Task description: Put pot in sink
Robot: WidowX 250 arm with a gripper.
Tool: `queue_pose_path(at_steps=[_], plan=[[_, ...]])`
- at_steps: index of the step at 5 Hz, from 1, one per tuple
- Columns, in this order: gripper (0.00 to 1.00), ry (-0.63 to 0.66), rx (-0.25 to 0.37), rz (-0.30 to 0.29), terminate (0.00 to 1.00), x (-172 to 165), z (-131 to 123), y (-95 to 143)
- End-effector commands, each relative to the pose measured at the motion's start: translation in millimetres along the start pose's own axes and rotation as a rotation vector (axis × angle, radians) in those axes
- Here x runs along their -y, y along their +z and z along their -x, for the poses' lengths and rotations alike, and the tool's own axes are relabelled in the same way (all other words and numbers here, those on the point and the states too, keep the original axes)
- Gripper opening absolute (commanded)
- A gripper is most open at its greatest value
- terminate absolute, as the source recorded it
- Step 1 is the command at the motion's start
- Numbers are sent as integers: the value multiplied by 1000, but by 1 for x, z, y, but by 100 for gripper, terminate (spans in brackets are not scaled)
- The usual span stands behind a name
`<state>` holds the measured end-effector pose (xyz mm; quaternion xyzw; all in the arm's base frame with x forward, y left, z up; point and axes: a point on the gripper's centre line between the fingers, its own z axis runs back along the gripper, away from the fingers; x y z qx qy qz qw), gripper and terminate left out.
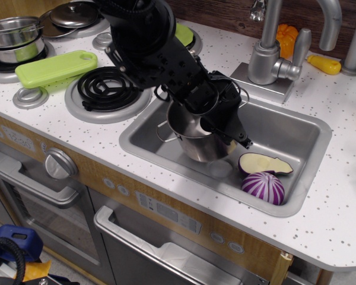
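Steel pot inside the sink, clamped at its rim by the gripper.
Seemingly resting on the sink floor, left of the eggplant slice and purple onion half.

I see my hand clamped on the pot inside the sink, left of the eggplant slice and purple onion.
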<state>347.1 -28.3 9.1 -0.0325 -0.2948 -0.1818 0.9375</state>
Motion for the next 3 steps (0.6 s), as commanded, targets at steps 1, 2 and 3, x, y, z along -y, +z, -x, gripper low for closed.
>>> queue_pose_path(at_steps=[1, 2, 3], plan=[[100, 13, 72, -11, 0, -9, -1, 6], [100, 13, 72, -11, 0, -9, -1, 6], [100, 13, 72, -11, 100, -9, -1, 6]])
